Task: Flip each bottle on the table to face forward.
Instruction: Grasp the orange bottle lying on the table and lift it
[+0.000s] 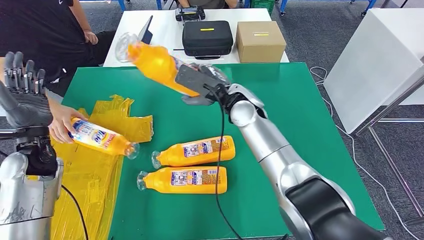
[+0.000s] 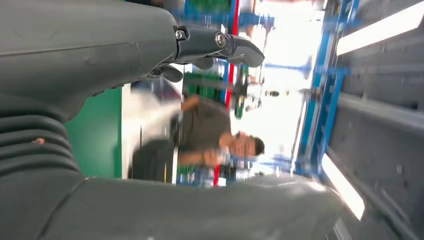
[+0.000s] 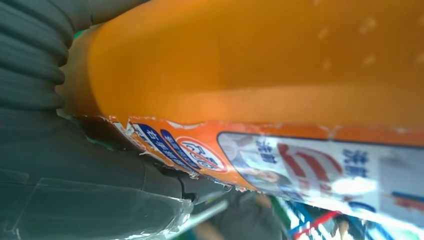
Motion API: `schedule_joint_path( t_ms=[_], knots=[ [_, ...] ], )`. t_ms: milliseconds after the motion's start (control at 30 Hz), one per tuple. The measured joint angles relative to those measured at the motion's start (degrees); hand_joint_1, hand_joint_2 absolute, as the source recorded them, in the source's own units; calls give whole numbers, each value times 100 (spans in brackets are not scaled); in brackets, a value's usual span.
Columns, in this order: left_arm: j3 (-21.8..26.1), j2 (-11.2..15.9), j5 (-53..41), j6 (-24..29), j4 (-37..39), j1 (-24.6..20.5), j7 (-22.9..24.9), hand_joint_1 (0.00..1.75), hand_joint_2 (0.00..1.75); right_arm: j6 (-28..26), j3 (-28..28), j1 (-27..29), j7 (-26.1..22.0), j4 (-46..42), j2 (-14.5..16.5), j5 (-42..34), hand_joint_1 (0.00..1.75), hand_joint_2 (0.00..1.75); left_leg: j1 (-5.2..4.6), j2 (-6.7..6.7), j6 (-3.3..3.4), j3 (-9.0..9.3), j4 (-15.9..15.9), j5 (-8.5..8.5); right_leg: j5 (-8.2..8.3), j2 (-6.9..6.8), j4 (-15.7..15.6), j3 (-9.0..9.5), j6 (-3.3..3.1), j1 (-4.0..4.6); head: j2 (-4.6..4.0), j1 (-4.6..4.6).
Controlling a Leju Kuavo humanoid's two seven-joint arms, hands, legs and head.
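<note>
Right hand (image 1: 200, 82), its dark grey palm and fingers wrapped round the lower body of an orange bottle (image 1: 155, 62), holds it lifted above the green table (image 1: 300, 110), tilted with its clear-capped neck pointing up and away toward the far left. In the right wrist view that bottle (image 3: 260, 65) is a smooth glossy orange wall with the torn edge of a printed blue, white and red label just beside the ribbed grey cover of the hand (image 3: 75, 165). Left hand (image 1: 22, 95) stands raised at the left edge, fingers upright, apart and holding nothing; the left wrist view shows its thick grey thumb and dark fingers (image 2: 220, 45) clear of anything. Two more orange bottles lie on their sides on the matte green surface, labels up and necks to the left: the nearer one (image 1: 185, 180) and another (image 1: 195, 151) just behind it, close but not clearly touching. A person's hand (image 1: 62, 122) grips a fourth bottle (image 1: 102, 137) lying across a crinkled sheet of yellow translucent plastic (image 1: 95, 170). Beyond the green table a white table (image 1: 135, 30) carries a black zipped case (image 1: 207, 37) and a plain cardboard box (image 1: 260, 41).
</note>
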Motion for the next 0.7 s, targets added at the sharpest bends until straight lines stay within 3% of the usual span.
schedule_joint_path(
  t_ms=[267,700],
  knots=[
    [-768,-355,222,-13,-49,-103,197,0,175,-486,640,41,477,305,681,-163,175,175,-5,-2,1,-13,8,0,0,-1,-1,-5,0,-4,0,1],
    [-1219,-574,315,51,-71,-83,352,0,175,-542,824,-202,828,558,947,68,175,175,-4,-3,1,-17,13,0,1,-2,-1,-6,0,-3,0,2]
  ],
)
